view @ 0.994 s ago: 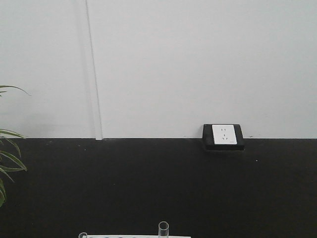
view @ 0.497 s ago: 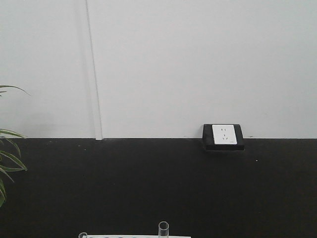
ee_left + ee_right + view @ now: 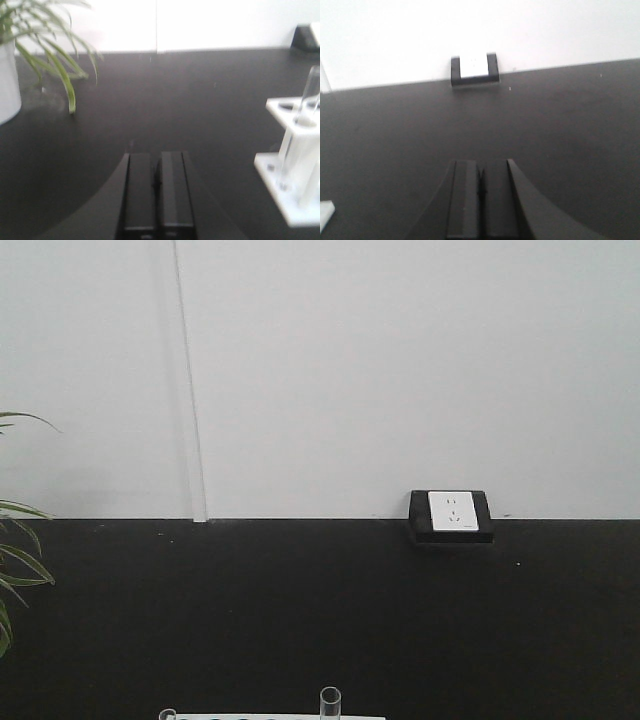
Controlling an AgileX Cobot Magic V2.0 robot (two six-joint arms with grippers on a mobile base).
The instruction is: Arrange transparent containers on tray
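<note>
Judging first pickup pending: left claw [image 3: 157,185], right claw [image 3: 481,190] both pressed together, empty; next, open toward the test tube [image 3: 309,95].

A clear glass test tube [image 3: 330,704] stands upright in a white holed rack [image 3: 295,210], open rim up

Open black counter [image 3: 165,100] runs ahead of the left tool [image 3: 159,161], between drooping plant leaves [image 3: 64,79] on the left and the tube rack [image 3: 295,172] with upright test tubes [image 3: 309,92] on the right. Beyond the right tool [image 3: 481,169] it lies bare up to a socket box [image 3: 474,69] at the wall.
</note>
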